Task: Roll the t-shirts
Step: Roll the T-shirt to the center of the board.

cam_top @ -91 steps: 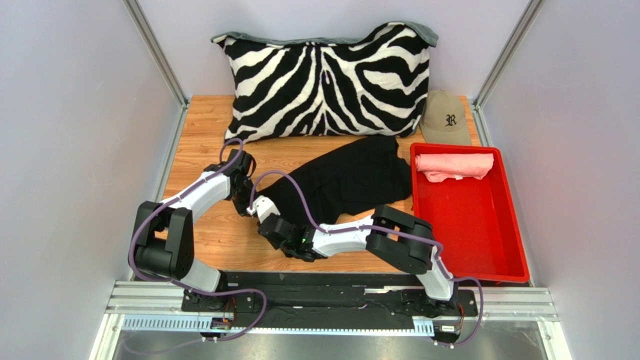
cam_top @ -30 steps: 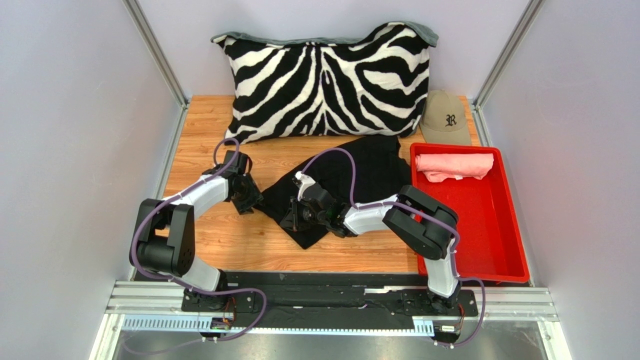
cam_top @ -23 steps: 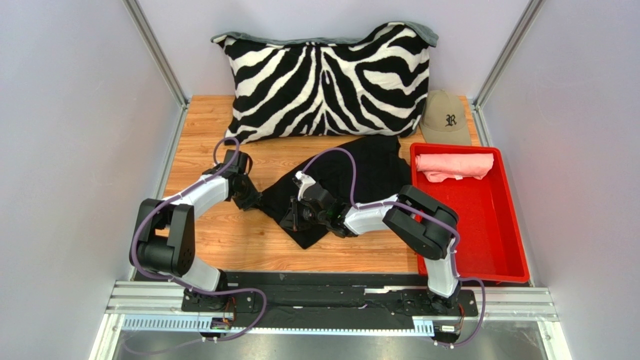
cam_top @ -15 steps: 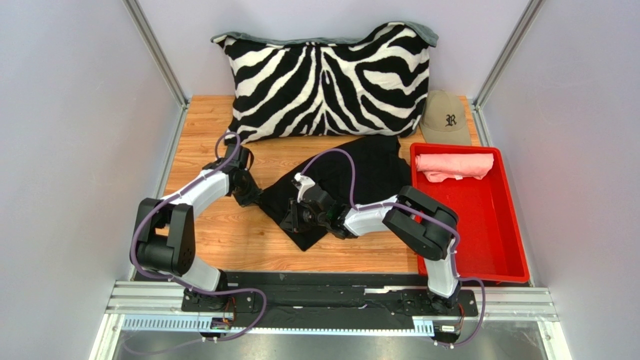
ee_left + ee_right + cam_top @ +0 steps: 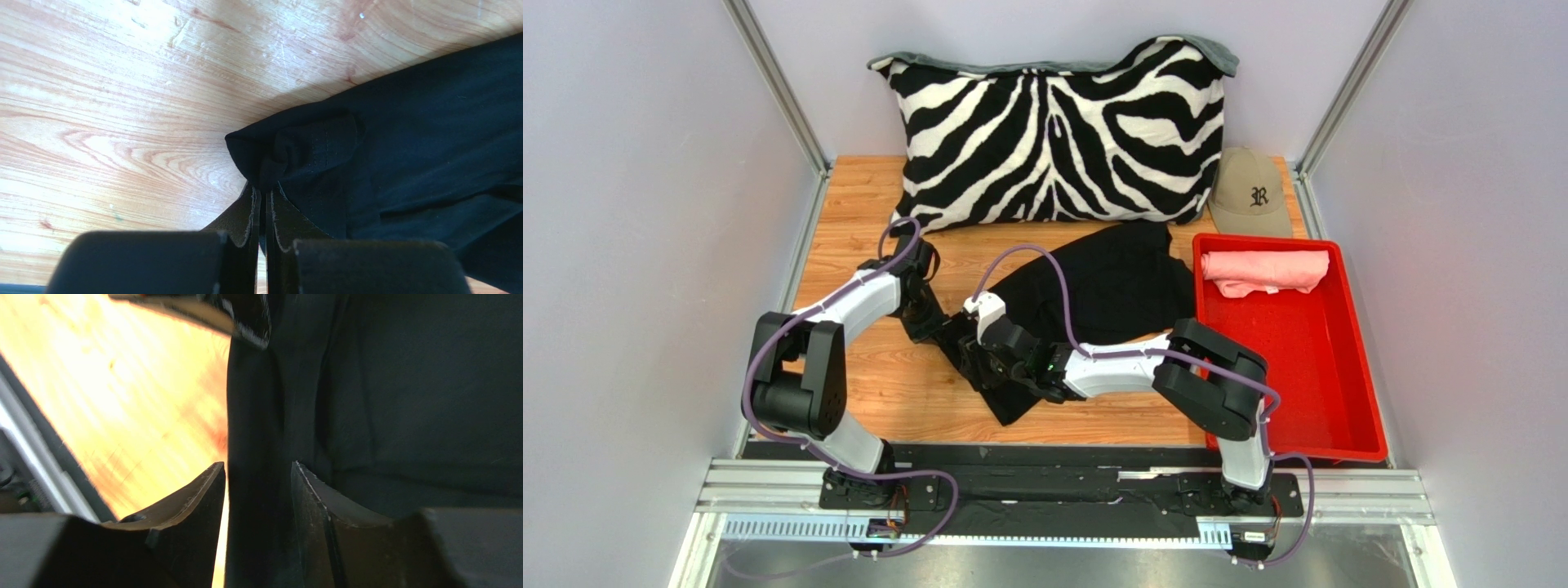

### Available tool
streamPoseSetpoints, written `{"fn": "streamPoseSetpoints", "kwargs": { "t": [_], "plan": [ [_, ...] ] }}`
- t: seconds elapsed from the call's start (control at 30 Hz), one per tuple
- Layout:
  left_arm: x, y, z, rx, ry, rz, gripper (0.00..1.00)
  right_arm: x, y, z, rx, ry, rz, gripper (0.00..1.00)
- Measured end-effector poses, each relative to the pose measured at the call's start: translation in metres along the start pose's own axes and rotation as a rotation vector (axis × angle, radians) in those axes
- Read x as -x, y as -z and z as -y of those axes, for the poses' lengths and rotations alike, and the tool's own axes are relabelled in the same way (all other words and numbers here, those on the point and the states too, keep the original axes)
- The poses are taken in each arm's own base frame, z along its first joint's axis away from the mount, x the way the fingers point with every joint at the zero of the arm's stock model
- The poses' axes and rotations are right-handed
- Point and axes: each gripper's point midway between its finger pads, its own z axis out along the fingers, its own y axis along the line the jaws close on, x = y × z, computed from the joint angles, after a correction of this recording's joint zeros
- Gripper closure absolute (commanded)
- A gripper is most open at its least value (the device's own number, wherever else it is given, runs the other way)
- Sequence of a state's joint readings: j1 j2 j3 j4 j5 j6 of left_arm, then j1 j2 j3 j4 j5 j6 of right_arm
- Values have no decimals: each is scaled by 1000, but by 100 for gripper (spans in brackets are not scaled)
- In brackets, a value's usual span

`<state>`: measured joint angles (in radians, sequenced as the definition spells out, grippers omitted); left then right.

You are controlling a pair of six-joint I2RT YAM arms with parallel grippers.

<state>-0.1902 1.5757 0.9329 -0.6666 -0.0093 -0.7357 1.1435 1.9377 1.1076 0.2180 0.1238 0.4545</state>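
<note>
The black t-shirt (image 5: 1112,282) lies crumpled on the wooden table, from the middle toward the tray. My left gripper (image 5: 938,326) sits at its left corner and is shut on a bunched bit of the black cloth (image 5: 294,147), with the jaws nearly touching (image 5: 264,191). My right gripper (image 5: 974,355) is just right of it at the shirt's near-left edge. Its jaws (image 5: 258,474) are open over the edge of the black cloth (image 5: 393,386). The salmon pink t-shirt (image 5: 1265,270) lies rolled at the far end of the red tray (image 5: 1308,404).
A zebra-striped pillow (image 5: 1057,123) leans on the back wall. A tan cap (image 5: 1249,194) sits behind the tray at the back right. Grey walls close in on both sides. Bare wood (image 5: 92,92) shows left of the shirt.
My right gripper has moved left and toward the near edge, dragging the shirt's near-left part with it. The left gripper has shifted slightly and still holds the corner.
</note>
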Motion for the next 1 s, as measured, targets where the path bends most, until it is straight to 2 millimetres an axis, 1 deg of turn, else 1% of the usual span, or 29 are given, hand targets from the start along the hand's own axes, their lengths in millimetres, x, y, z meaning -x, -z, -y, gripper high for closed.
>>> {"fn": "streamPoseSetpoints", "kwargs": {
  "t": [0.13, 0.23, 0.43, 0.57, 0.67, 0.7, 0.77, 0.87, 0.97, 1.0],
  "plan": [
    [2, 3, 1, 1, -7, -2, 100, 17, -4, -1, -37, 81, 43, 48],
    [2, 3, 1, 5, -10, -7, 100, 22, -9, -3, -60, 148, 62, 46],
    [1, 2, 0, 12, -14, -17, 100, 7, -25, -7, -96, 268, 33, 46],
    [0, 2, -1, 17, -19, -22, 100, -1, -34, -2, -121, 312, 13, 51],
    [0, 2, 0, 19, -21, -26, 100, -2, -34, 0, -131, 318, 8, 60],
    [0, 2, 0, 19, -22, -26, 100, -1, -34, 0, -132, 318, 8, 67],
    [1, 2, 0, 19, -22, -26, 100, -2, -34, 1, -134, 314, 5, 73],
    [1, 2, 0, 19, -25, -26, 100, -2, -35, 3, -129, 286, 0, 87],
    [1, 3, 0, 19, -26, -26, 98, -2, -36, 5, -108, 233, -8, 91],
    [1, 3, 0, 19, -27, -26, 93, -2, -36, 5, -95, 205, -9, 91]
  ]
}}
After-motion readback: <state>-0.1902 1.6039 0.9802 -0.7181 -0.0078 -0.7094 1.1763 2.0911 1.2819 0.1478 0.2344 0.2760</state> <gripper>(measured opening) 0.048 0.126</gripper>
